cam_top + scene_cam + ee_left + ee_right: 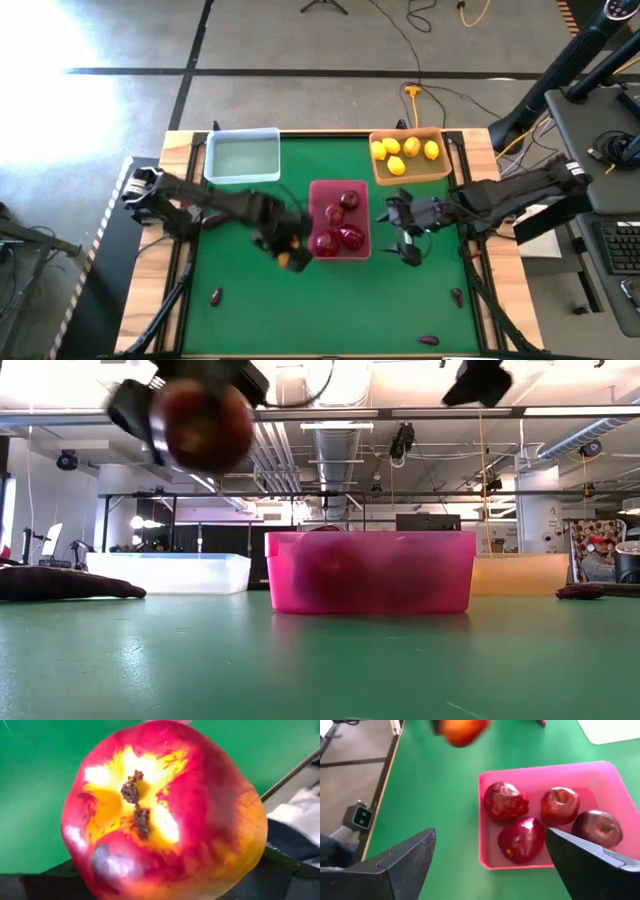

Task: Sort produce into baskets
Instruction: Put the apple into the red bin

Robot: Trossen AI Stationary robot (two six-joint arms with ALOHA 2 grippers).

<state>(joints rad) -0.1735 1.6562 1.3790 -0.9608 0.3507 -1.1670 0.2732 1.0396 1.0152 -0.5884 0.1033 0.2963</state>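
Green felt table [240,300] lies mostly bare below the pink tray [340,218], with open room on the tray's left. Blue tray [242,157] and tan tray [410,158] with lemons [404,155] sit at the far edge. Four red fruits [520,838] lie in the pink tray. Left gripper [288,252] hangs just left of the pink tray's near corner, raised off the felt, jaws spread wide around a red-yellow fruit [162,810]; its fingers are hidden behind the fruit. Right gripper [408,245] hovers just right of the pink tray, fingers wide apart, holding nothing. Maroon pieces [216,295] lie scattered near the front edge, small and hard to make out.
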